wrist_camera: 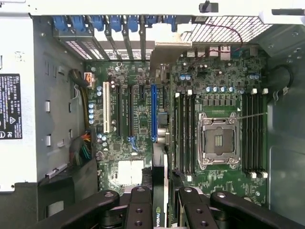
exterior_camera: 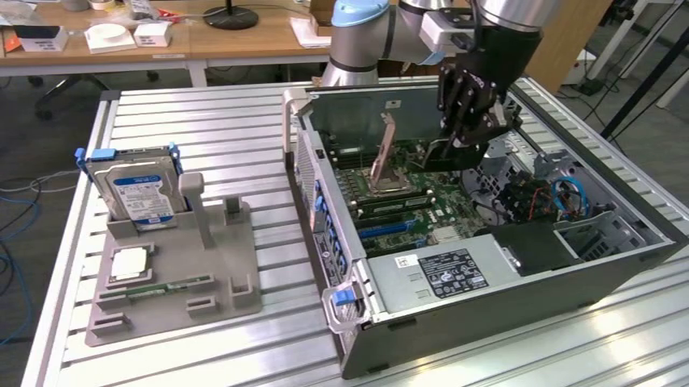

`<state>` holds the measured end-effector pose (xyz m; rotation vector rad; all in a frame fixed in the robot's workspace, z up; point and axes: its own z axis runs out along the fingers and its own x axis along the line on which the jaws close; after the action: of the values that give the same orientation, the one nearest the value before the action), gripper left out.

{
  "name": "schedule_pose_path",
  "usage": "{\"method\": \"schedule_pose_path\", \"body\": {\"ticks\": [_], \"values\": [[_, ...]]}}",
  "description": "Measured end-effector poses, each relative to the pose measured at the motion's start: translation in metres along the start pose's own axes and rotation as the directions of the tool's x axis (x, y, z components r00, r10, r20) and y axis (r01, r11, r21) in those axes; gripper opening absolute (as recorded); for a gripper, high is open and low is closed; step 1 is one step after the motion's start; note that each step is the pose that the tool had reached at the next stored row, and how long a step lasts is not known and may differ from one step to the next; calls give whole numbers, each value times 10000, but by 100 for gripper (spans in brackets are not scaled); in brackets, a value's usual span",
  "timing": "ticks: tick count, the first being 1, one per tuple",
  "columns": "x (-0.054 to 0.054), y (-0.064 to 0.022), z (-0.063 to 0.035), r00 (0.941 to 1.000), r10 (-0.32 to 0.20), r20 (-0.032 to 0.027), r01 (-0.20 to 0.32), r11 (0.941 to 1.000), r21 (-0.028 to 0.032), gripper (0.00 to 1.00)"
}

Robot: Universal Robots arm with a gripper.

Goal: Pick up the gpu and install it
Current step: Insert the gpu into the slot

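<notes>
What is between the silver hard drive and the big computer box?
Bare slatted table lies between the hard drive and the computer case, seen in the exterior view.

Fingers (wrist_camera: 138,210) clasping upright gpu (wrist_camera: 159,200), above green motherboard (wrist_camera: 143,124), blue slot (wrist_camera: 154,112)

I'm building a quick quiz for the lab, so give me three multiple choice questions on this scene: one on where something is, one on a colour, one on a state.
1. Where is the gripper?
A. over the open computer case
B. over the grey holder
C. off the table

2. What colour is the hard drive label?
A. red
B. blue
C. yellow

3. What is the state of the gpu?
A. lying on the table
B. standing in the holder
C. held edge-on between the fingers

Answers: 1 A, the exterior view shows it above the motherboard. 2 B, the label is blue and white. 3 C, the wrist view shows the card clamped above the board.
</notes>
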<state>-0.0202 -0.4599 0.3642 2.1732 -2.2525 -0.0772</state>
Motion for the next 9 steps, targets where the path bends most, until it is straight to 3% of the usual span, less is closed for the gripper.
{"method": "schedule_pose_path", "body": {"ticks": [9], "values": [[4,-6,142,9999,-104,-3,104,9999,1,26]]}}
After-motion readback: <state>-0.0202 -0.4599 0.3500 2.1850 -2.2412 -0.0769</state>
